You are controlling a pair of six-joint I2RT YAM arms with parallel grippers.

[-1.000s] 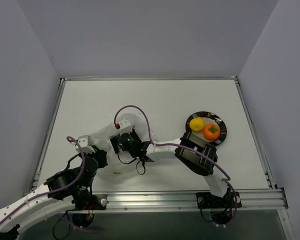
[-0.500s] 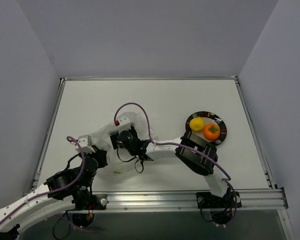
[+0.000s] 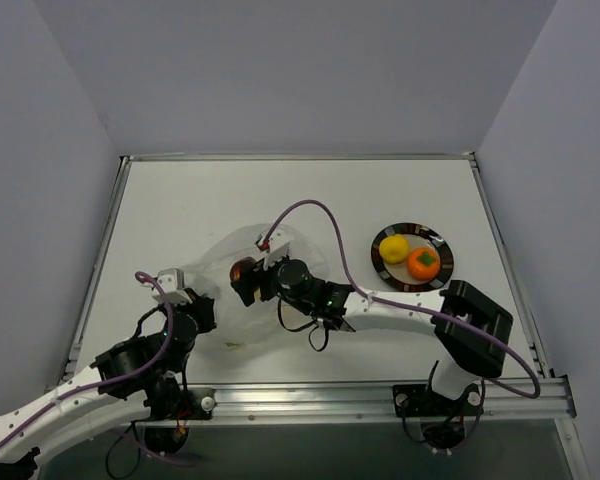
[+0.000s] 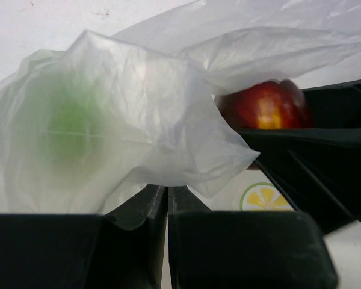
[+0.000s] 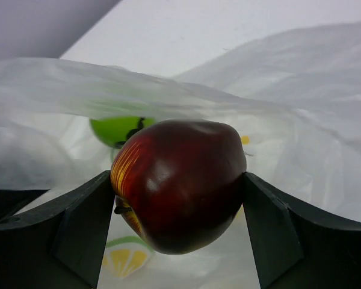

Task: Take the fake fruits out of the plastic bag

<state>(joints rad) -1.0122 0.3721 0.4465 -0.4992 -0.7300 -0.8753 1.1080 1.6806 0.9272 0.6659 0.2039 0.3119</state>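
The right gripper [image 5: 177, 205] clamps the red apple [image 5: 180, 174]: draw it straight out. The left gripper [image 4: 167, 201], pinching the plastic bag [image 4: 138, 102], should anchor it.

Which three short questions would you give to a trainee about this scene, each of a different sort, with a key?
1. True or false: the right claw grips a dark red apple.
2. How many fruits lie on the dark plate? A) one B) two C) three
3. Fill the gap: the left claw is shut on the ____.
Key: 1 true. 2 B, a yellow fruit and an orange fruit. 3 plastic bag.
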